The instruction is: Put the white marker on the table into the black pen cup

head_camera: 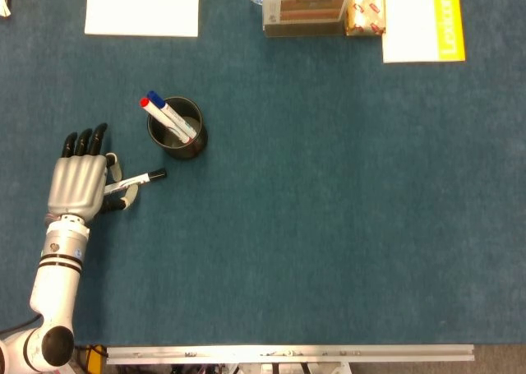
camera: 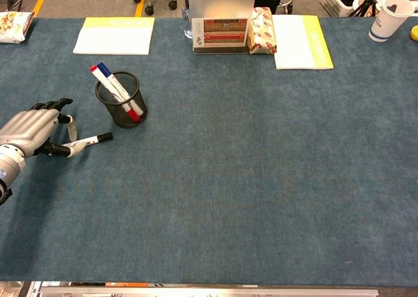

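Observation:
The white marker [head_camera: 136, 179] with a black cap lies on the blue table [head_camera: 329, 226], just left of and nearer than the black mesh pen cup [head_camera: 177, 129]. In the chest view the marker [camera: 91, 140] and the cup [camera: 122, 100] show the same layout. The cup holds a red-capped marker and a blue-capped one. My left hand [head_camera: 80, 181] sits over the marker's white end, thumb and a finger closed in on it from both sides. In the chest view the left hand [camera: 29, 130] pinches that end low at the table. My right hand is out of both views.
A yellow-edged notepad [head_camera: 142, 6] lies at the back left. A box [head_camera: 304, 8], a snack packet [head_camera: 366, 8] and a white-and-yellow book [head_camera: 422, 19] line the back edge. In the chest view a paper cup [camera: 390, 17] stands at the far right.

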`<state>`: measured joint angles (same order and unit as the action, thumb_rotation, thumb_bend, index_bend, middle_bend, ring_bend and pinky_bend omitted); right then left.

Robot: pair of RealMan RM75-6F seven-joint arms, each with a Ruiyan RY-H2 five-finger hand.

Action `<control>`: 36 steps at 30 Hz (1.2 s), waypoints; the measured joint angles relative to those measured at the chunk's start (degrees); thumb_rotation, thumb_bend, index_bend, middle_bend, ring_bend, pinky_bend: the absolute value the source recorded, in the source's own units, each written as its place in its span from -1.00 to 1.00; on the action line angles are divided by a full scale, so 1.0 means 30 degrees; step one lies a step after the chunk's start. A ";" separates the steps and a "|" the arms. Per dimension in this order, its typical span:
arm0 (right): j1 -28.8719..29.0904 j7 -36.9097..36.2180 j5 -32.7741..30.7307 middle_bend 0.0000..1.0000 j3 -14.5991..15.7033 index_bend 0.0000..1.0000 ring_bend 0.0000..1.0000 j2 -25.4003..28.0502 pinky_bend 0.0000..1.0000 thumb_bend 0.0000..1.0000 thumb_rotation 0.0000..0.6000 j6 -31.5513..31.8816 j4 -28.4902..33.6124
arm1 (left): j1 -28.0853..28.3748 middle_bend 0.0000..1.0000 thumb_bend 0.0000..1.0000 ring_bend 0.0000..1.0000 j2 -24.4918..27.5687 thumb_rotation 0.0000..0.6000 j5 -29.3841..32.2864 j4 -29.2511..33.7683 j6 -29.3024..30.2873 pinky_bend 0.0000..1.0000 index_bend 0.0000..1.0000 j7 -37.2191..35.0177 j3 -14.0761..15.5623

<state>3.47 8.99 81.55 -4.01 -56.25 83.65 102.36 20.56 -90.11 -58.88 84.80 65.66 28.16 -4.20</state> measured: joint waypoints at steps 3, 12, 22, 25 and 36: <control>0.0007 -0.0011 0.0023 -0.22 0.0005 -0.29 -0.10 0.0003 0.38 0.14 1.00 -0.0012 -0.0006 | 0.0001 -1.00 -0.42 -1.00 0.0012 0.18 -0.0044 0.0059 0.0030 -1.00 -0.02 0.0058 0.0083; 0.0015 -0.0012 0.0004 -0.22 -0.0012 -0.29 -0.10 0.0003 0.38 0.14 1.00 -0.0024 -0.0017 | -0.0003 -1.00 -0.42 -1.00 -0.0034 0.23 -0.0086 -0.0092 0.0056 -1.00 -0.06 0.0251 0.0299; 0.0027 0.0003 -0.0021 -0.22 -0.0020 -0.29 -0.10 -0.0007 0.38 0.14 1.00 -0.0055 -0.0024 | -0.0034 -1.00 -0.42 -1.00 -0.0083 0.63 -0.0105 -0.0193 0.0210 -1.00 -0.03 0.0422 0.0373; 0.0029 0.0007 -0.0027 -0.22 -0.0018 -0.29 -0.10 -0.0009 0.38 0.14 1.00 -0.0065 -0.0024 | -0.0048 -1.00 -0.42 -1.00 -0.0125 0.66 -0.0111 -0.0243 0.0276 -1.00 -0.01 0.0422 0.0361; 0.0069 -0.0004 -0.0065 -0.22 -0.0044 -0.29 -0.10 -0.0012 0.38 0.14 1.00 -0.0124 -0.0075 | -0.0127 -1.00 -0.42 -1.00 -0.0226 0.68 -0.0082 -0.0331 0.0447 -1.00 0.08 0.0494 0.0339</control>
<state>3.68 8.98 81.36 -4.15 -56.29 83.28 102.14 20.18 -90.78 -59.13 83.81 67.00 29.65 -3.18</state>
